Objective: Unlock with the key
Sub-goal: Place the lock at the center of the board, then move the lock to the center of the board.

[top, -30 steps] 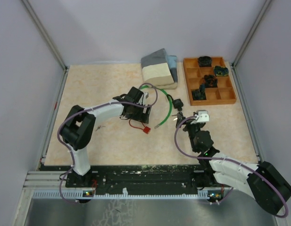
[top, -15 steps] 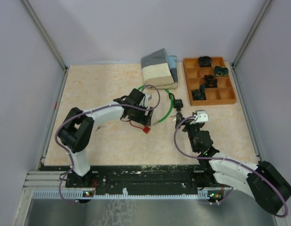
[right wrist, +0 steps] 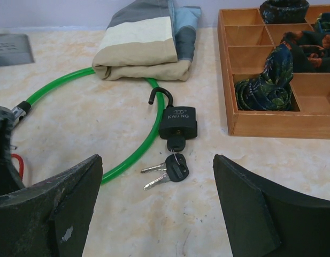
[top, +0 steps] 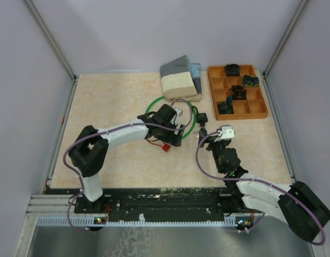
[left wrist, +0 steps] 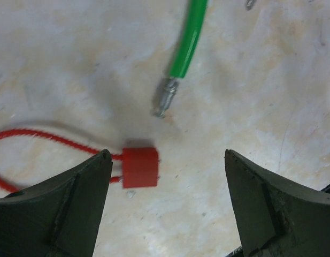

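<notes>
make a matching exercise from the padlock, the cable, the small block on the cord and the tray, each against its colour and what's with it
Things:
1 padlock
2 cable
3 small block
4 tray

Descriptions:
a green, curving past the folded cloth
b wooden, dark rolled fabric in its compartments
c black, keys at its base
d red, on a thin cord

Pairs: 1-c, 2-a, 3-d, 4-b
</notes>
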